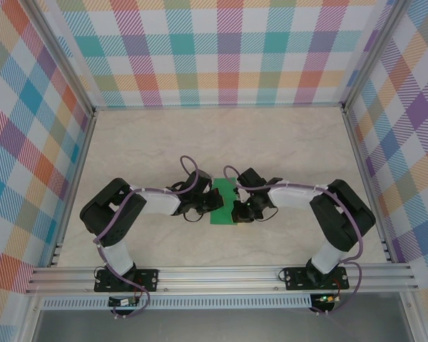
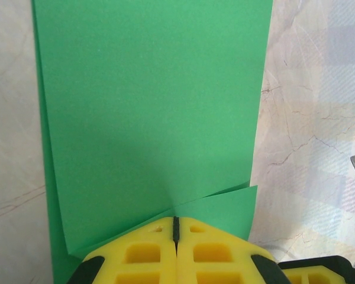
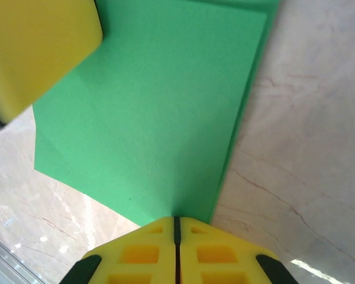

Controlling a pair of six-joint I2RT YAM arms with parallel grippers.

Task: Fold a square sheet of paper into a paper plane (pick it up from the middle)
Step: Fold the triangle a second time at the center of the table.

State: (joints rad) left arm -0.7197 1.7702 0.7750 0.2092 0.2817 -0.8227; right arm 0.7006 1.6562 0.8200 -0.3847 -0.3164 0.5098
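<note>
1. Green square sheet of paper point(image 1: 222, 202), folded double, lies flat on marble table point(image 1: 285, 142).
2. L gripper point(image 2: 176, 220) at sheet's middle, jaws together, pinching it.
3. R gripper point(image 3: 177, 219) at sheet's right edge, jaws likewise clamped on it.

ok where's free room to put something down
Free: far table up to the back wall, plus strips by the left wall and right wall. Crowded: near middle, where left gripper and right gripper are shut on the sheet of paper.

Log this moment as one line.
left gripper: shut on paper sheet | right gripper: shut on paper sheet | state: doubled over, on table
</note>
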